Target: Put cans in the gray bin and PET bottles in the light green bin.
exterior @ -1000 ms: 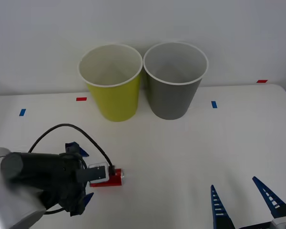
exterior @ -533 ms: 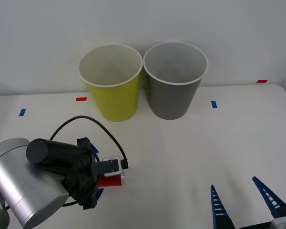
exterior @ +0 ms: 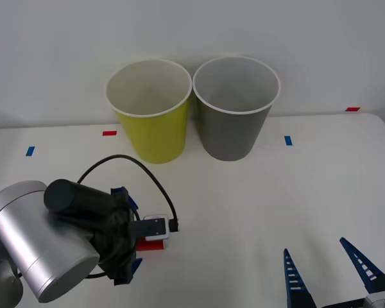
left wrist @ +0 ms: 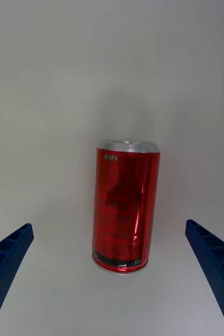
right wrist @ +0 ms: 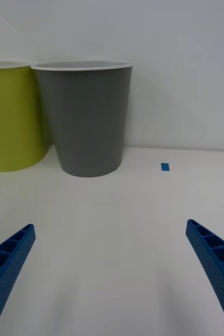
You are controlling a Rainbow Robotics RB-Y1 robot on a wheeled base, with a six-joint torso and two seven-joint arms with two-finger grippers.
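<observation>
— Where was the can (left wrist: 125, 206)?
— One red can lay on the table (exterior: 256, 199), under the left claw (left wrist: 112, 283), spread wide around it.
— Around it?
— Two bins behind: light green bin (exterior: 151, 112), gray bin (exterior: 234, 109). Right claw (right wrist: 112, 278) released, near.

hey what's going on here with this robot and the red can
The left gripper hangs right above the red can, which lies on its side on the white table. Its blue fingers are spread wide on either side of the can and do not touch it. The gray bin and the light green bin stand side by side at the back of the table. The right gripper waits open at the near right, well above the table.
</observation>
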